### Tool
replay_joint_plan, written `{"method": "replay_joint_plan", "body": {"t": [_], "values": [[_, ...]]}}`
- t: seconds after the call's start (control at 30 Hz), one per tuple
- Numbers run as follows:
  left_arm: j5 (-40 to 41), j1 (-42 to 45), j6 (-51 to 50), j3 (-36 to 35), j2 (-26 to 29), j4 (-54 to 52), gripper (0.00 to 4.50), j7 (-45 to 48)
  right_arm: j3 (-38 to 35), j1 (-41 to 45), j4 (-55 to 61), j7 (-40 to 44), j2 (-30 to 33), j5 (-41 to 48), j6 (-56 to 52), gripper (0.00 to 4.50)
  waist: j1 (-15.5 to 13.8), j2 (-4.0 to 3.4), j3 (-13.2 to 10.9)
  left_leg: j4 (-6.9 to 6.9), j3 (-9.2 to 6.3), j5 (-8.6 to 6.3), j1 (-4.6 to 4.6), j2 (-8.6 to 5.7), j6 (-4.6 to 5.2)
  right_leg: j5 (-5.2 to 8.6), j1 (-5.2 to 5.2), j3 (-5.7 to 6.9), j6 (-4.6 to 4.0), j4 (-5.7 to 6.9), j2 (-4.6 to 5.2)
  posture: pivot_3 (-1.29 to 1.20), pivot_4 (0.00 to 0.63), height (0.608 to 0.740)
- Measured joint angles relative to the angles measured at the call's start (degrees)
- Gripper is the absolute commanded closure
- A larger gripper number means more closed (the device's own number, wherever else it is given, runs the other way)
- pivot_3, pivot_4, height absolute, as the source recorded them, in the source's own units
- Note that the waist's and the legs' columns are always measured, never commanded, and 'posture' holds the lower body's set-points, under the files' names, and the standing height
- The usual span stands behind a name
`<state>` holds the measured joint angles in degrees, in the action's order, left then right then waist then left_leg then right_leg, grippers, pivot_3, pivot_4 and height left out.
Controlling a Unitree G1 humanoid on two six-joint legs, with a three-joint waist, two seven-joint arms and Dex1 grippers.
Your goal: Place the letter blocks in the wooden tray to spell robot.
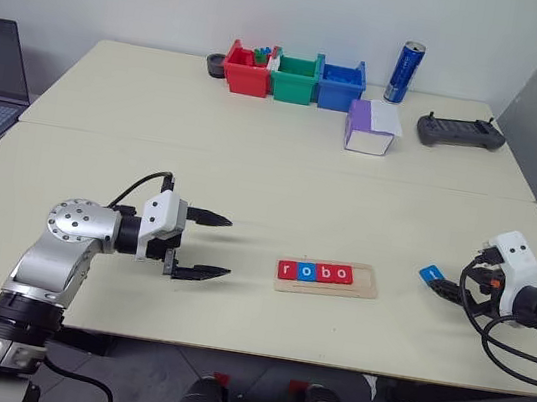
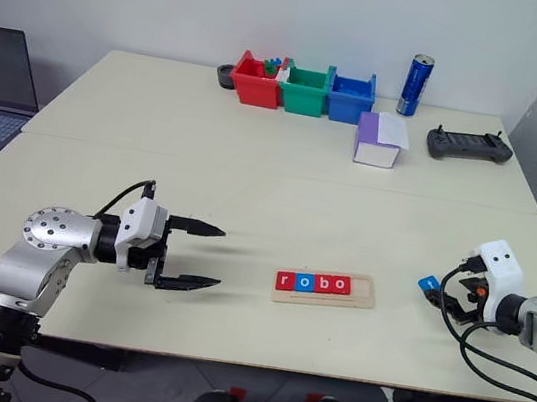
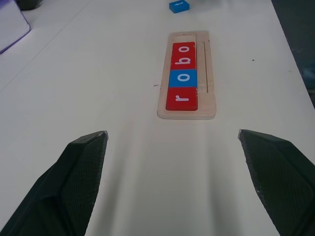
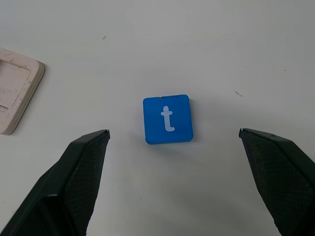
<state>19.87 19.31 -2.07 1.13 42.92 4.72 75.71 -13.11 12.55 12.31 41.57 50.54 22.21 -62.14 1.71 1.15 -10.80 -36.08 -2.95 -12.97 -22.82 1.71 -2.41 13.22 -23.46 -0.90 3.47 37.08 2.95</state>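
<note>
Right hand (image 4: 170, 184) hangs with its two black fingers spread wide and empty, tilted down over the blue "t" block (image 4: 167, 119), which lies flat on the tabletop (image 1: 253, 168) between the fingertips without touching either; that framing suggests the hand is lined up to come down and pinch the tile by two opposite sides. This tile sits near the right edge of the tabletop, apart from the wooden tray (image 1: 367, 283), and it is the only letter not yet seated. In the tray, near the front edge at about the middle, four letter blocks (image 1: 314, 273) lie side by side, red, blue, red, red, reading r, o, b, o, packed toward the tray's left end so that a bare slot stays free at its right end, the side nearest the loose tile. The word is judged one letter short of done. Left hand (image 1: 209, 246) hovers over the front left part of the tabletop, fingers likewise spread and holding nothing, pointing toward the tray but well clear of it, apparently parked out of the way. Along the far edge stand red (image 1: 246, 68), green (image 1: 295, 77) and blue bins (image 1: 341, 83), a blue can (image 1: 404, 72), a white-and-purple box (image 1: 370, 128) and a dark handheld controller (image 1: 461, 132), none in the path.
</note>
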Motion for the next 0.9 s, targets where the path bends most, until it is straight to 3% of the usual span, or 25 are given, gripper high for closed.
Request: {"method": "replay_joint_plan", "body": {"t": [0.63, 0.73, 0.9], "values": [[0.08, -1.54, -1.31, 0.1, 0.06, -2.25, 0.0, -1.47, 6.16, 4.2, -6.56, -2.79, -4.13, -0.94, 2.82, 0.03, 0.09, 0.0, 0.0, 0.0, -0.01, 0.0, 0.0, 0.0, 0.0, 0.0, 0.0, 0.01, 0.0, 0.0, 0.0, 0.0, 0.15, 0.74], [0.09, -1.75, -1.24, 0.08, 0.05, -2.26, 0.0, -1.56, 5.67, 5.45, -8.25, -4.31, -6.16, -0.91, 3.23, 0.6, 0.19, 0.03, 0.02, -0.01, -0.01, 0.0, 0.03, 0.02, 0.0, 0.0, 0.01, 0.0, -0.01, 0.01, -0.02, 0.0, 0.15, 0.74], [0.12, -2.16, -1.24, -0.14, 0.05, -2.26, 0.0, -2.0, 5.42, 5.75, -8.89, -5.65, -6.47, -0.94, 3.17, 2.31, 0.17, 0.03, 0.02, -0.01, -0.01, 0.0, 0.03, 0.02, 0.0, 0.0, 0.01, 0.0, 0.0, 0.01, -0.02, 0.0, 0.15, 0.74]]}}
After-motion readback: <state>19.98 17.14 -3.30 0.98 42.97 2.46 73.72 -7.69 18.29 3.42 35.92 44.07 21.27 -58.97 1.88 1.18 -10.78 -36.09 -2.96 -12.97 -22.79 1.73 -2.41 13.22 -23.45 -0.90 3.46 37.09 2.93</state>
